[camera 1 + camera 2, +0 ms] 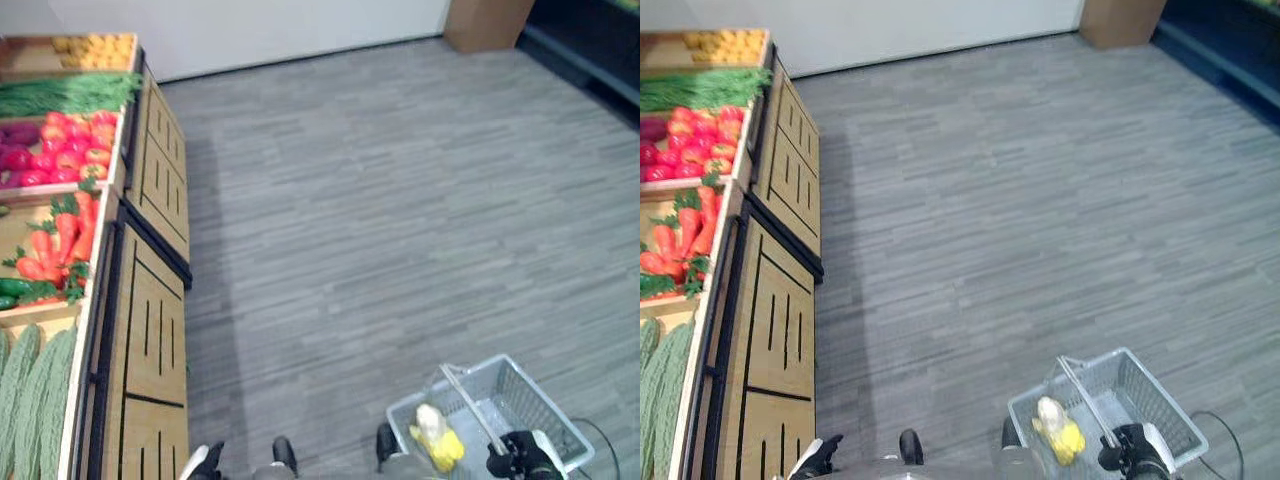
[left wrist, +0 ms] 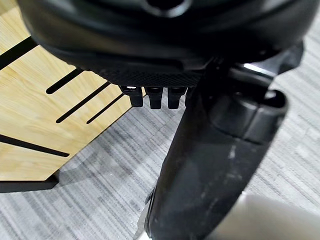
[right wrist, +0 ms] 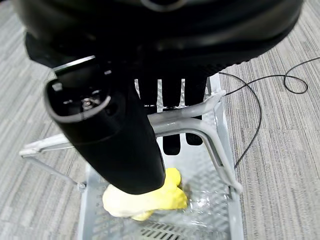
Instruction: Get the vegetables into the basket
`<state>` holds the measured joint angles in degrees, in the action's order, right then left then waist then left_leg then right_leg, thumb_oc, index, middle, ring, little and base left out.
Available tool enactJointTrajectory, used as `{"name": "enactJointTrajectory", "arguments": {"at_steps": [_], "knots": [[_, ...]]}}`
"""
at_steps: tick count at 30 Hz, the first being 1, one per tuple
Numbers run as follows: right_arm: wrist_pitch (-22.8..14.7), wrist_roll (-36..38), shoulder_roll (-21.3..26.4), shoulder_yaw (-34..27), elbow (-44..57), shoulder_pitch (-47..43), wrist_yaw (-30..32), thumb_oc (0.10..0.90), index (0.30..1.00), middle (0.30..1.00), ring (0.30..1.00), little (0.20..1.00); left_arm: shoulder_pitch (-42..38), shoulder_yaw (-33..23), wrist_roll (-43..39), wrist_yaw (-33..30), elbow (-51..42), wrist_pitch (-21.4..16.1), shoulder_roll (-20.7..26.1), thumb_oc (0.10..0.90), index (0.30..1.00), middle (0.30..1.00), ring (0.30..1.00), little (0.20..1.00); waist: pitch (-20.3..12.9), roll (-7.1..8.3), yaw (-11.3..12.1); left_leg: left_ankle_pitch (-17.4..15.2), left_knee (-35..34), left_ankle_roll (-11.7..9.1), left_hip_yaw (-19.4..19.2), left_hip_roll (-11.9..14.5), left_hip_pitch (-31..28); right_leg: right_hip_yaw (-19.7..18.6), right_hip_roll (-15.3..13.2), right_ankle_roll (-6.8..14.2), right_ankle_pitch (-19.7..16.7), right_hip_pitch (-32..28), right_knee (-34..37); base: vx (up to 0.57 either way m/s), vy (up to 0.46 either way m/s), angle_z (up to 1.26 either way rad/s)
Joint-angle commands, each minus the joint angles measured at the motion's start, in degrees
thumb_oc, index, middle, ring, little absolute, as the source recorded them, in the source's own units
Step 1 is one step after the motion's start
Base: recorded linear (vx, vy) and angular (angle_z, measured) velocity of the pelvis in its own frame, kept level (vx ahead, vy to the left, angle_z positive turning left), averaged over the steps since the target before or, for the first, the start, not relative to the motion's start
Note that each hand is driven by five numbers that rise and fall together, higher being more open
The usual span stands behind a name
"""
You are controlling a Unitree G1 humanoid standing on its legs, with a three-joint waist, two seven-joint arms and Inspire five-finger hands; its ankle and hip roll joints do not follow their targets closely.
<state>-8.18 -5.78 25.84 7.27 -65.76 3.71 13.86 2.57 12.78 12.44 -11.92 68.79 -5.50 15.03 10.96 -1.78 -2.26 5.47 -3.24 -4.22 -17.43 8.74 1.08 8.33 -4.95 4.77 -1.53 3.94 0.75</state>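
I have the grey plastic basket hanging low at my right side, over the grey plank floor. My right hand has its fingers curled around the basket's pale metal handle, with the thumb across the front of it. Inside, a yellow vegetable with a pale end lies on the basket's bottom, toward the side nearer my body.

Along my left runs a light wooden produce stand with black-edged slatted panels. Its bins hold, from far to near, small yellow-orange produce, long green beans, red and purple round vegetables, orange carrots with green tops and pale green ridged gourds.

My left hand sits at the near edge of the eye view, just beside the stand's front panel and well apart from the basket. In its wrist view the fingers hang straight and together, holding nothing.

The floor ahead and to my right is wide open up to the white wall; a brown cardboard box stands in the far right corner. I can read no writing anywhere.
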Motion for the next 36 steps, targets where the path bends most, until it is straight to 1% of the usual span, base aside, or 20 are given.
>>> {"name": "enactJointTrajectory", "arguments": {"at_steps": [1,2,4,5,8,9,10,11,12,14,15,21,23,24,26,27,31,33,34,36], "knots": [[-3.0,2.1,3.1,0.2,3.4,-2.3,3.1,0.400,0.300,0.300,0.300,0.300,-1.7,-0.5,-1.3,-2.0,-0.6,-0.4,2.1,0.900,1.000,1.000,1.000,1.000,-0.1,2.28,0.6,1.1,1.9,-4.1,4.6,4.3,-1.8,0.2,-0.8,1.6,2.1,0.6,-5.9,0.03,-0.119,0.10],[-3.2,2.0,3.5,0.2,3.6,-2.3,3.2,0.400,0.300,0.300,0.300,0.300,-2.1,-0.1,-0.6,-2.0,-0.1,-0.4,2.2,0.900,1.000,1.000,1.000,1.000,0.4,2.25,0.5,1.7,3.8,-4.6,4.8,5.1,-0.9,0.5,-0.3,1.0,2.7,0.4,-5.8,0.05,-0.205,0.13],[-3.4,1.6,4.8,0.4,4.0,-2.4,3.2,0.400,0.300,0.300,0.300,0.300,-2.4,-0.1,-1.2,-2.5,-0.5,-0.6,2.0,0.900,1.000,1.000,1.000,1.000,1.9,2.29,1.1,1.3,10.8,-4.4,8.3,4.2,1.7,0.2,-0.1,0.1,3.5,-0.6,-5.9,0.05,-0.188,0.20],[-3.4,1.6,4.8,0.4,4.0,-2.4,3.2,0.400,0.300,0.300,0.300,0.300,-2.4,-0.1,-1.2,-2.5,-0.5,-0.6,2.0,0.900,1.000,1.000,1.000,1.000,1.8,2.29,1.0,1.4,10.8,-4.4,8.3,4.1,1.9,0.3,-0.1,0.0,3.4,-0.4,-5.8,0.02,-0.061,0.12],[-3.3,1.3,5.8,0.2,4.1,-2.7,3.5,0.400,0.300,0.300,0.300,0.300,-3.0,0.2,-2.9,-2.9,-1.1,-0.9,1.8,0.900,1.000,1.000,1.000,1.000,3.0,2.39,2.1,1.1,10.0,-3.1,14.0,0.0,7.0,0.2,-0.8,0.2,3.9,-1.0,-5.5,0.05,-0.023,-0.01],[-3.4,1.1,6.3,0.3,3.9,-2.7,3.8,0.400,0.300,0.300,0.300,0.300,-3.3,0.8,-2.5,-3.0,-1.1,-1.0,1.8,0.900,1.000,1.000,1.000,1.000,3.1,2.44,2.3,1.2,8.5,-2.7,14.3,-0.2,8.7,0.2,-1.0,0.4,4.1,-1.4,-5.2,0.20,0.057,0.30],[-3.3,0.4,6.6,0.4,3.3,-2.7,3.9,0.400,0.300,0.300,0.300,0.300,-3.4,1.9,-1.5,-3.0,-1.4,-1.1,2.0,0.900,1.000,1.000,1.000,1.000,2.9,1.96,2.5,4.1,5.5,-2.8,12.7,0.8,10.9,0.8,-1.1,0.6,4.7,-2.8,-4.7,0.18,0.059,0.33],[-3.3,0.4,6.6,0.4,3.3,-2.7,3.9,0.400,0.300,0.300,0.300,0.300,-3.4,2.0,-1.5,-3.0,-1.4,-1.1,2.0,0.900,1.000,1.000,1.000,1.000,2.9,2.00,2.6,4.1,5.4,-2.8,12.6,0.8,10.7,0.8,-1.1,0.7,4.7,-2.9,-4.7,0.26,0.112,0.26],[-3.3,-0.4,6.8,0.8,4.0,-2.5,4.1,0.400,0.300,0.300,0.300,0.300,-3.4,2.2,-1.0,-3.4,-1.2,-1.1,2.1,0.900,1.000,1.000,1.000,1.000,2.8,1.63,3.0,6.2,2.8,-3.2,11.6,1.3,13.2,0.9,-0.9,0.8,5.5,-4.1,-4.4,0.25,0.116,0.22],[-3.4,-0.8,6.5,1.3,3.9,-2.7,4.3,0.400,0.300,0.300,0.300,0.300,-3.4,2.2,-0.6,-3.5,-0.7,-0.9,2.2,0.900,1.000,1.000,1.000,1.000,2.6,1.76,3.5,7.5,0.8,-3.6,11.5,1.5,12.0,0.2,-0.8,1.0,6.1,-5.4,-4.3,0.33,0.174,0.04],[-3.2,-1.2,5.8,2.0,3.2,-2.7,3.6,0.400,0.300,0.300,0.300,0.300,-2.4,1.4,-0.6,-3.4,-0.2,-0.8,2.2,0.900,1.000,1.000,1.000,1.000,1.3,2.20,4.4,6.8,0.6,-3.1,11.4,1.0,11.4,-1.6,-1.2,1.9,7.3,-8.2,-3.6,0.30,0.178,-0.25],[-2.7,-1.3,3.5,2.3,1.8,-2.3,3.4,0.400,0.300,0.300,0.300,0.300,-2.2,1.4,-0.7,-3.5,-0.1,-0.8,2.8,0.900,1.000,1.000,1.000,1.000,0.2,4.24,5.0,4.2,3.5,-0.7,9.4,-1.1,11.7,-2.7,-4.2,3.4,7.0,-8.9,-4.6,0.22,0.178,-0.44],[-2.4,-1.4,2.3,3.1,0.9,-3.1,3.0,0.400,0.300,0.300,0.300,0.300,-2.9,1.6,-0.4,-3.4,-0.3,-1.1,3.8,0.900,1.000,1.000,1.000,1.000,-0.1,5.99,5.4,1.6,6.1,1.0,8.4,-2.9,12.4,-3.8,-6.2,5.0,4.1,-7.7,-6.0,0.22,0.252,0.02],[-2.4,-1.4,2.3,3.1,0.8,-3.1,3.1,0.400,0.300,0.300,0.300,0.300,-2.9,1.6,-0.4,-3.4,-0.3,-1.1,3.8,0.900,1.000,1.000,1.000,1.000,-0.1,6.05,5.4,1.5,6.2,1.0,8.3,-2.9,12.5,-3.8,-6.2,5.1,4.1,-7.7,-6.0,0.20,0.270,-0.06],[-2.0,-1.3,1.4,4.2,0.2,-5.0,3.2,0.400,0.300,0.300,0.300,0.300,-3.9,1.5,-1.1,-3.5,-0.6,-1.0,4.5,0.900,1.000,1.000,1.000,1.000,0.0,7.07,6.0,-0.3,6.6,2.4,7.7,-4.4,12.6,-4.5,-7.4,6.2,0.6,-5.4,-8.7,0.15,0.252,-0.24],[-1.7,-1.2,1.0,4.6,0.0,-6.6,3.4,0.400,0.300,0.300,0.300,0.300,-4.3,1.2,-1.8,-3.4,-0.8,-0.9,4.9,0.900,1.000,1.000,1.000,1.000,0.5,7.17,6.4,-1.5,6.2,3.6,7.0,-5.2,11.8,-4.0,-8.4,6.9,-2.5,-2.9,-13.2,0.12,0.274,-0.28],[-1.5,-1.0,0.5,4.9,0.7,-7.8,3.3,0.400,0.300,0.300,0.300,0.300,-4.5,1.1,-1.6,-2.9,-0.9,-0.4,5.6,0.900,1.000,1.000,1.000,1.000,2.0,6.22,6.1,-4.1,5.9,5.5,6.8,-6.4,8.2,-2.9,-8.5,6.3,-6.5,2.3,-24.1,0.11,0.203,-0.19],[-1.6,-0.7,0.5,4.6,1.2,-7.9,3.3,0.400,0.300,0.300,0.300,0.300,-4.7,1.0,-1.6,-2.8,-0.8,-0.3,5.6,0.900,1.000,1.000,1.000,1.000,2.6,6.04,5.6,-4.5,5.7,5.7,6.9,-6.5,7.1,-3.3,-8.1,5.9,-6.5,4.1,-25.1,0.14,0.128,-0.01],[-2.0,0.5,0.3,4.3,1.9,-8.1,3.4,0.400,0.300,0.300,0.300,0.300,-5.4,0.8,-2.0,-3.1,0.5,-0.2,5.4,0.900,1.000,1.000,1.000,1.000,3.6,5.53,4.6,-5.3,5.4,5.6,7.3,-6.5,5.4,-3.0,-7.2,4.8,-4.7,7.9,-23.3,0.17,0.045,0.09],[-2.0,0.7,0.3,4.3,2.3,-8.3,3.3,0.400,0.300,0.300,0.300,0.300,-5.7,0.8,-2.0,-3.2,0.8,-0.2,5.3,0.900,1.000,1.000,1.000,1.000,4.0,5.47,4.3,-5.8,5.4,5.4,7.5,-6.6,4.6,-1.9,-7.2,4.5,-3.8,8.6,-21.0,0.20,-0.022,0.06]]}}
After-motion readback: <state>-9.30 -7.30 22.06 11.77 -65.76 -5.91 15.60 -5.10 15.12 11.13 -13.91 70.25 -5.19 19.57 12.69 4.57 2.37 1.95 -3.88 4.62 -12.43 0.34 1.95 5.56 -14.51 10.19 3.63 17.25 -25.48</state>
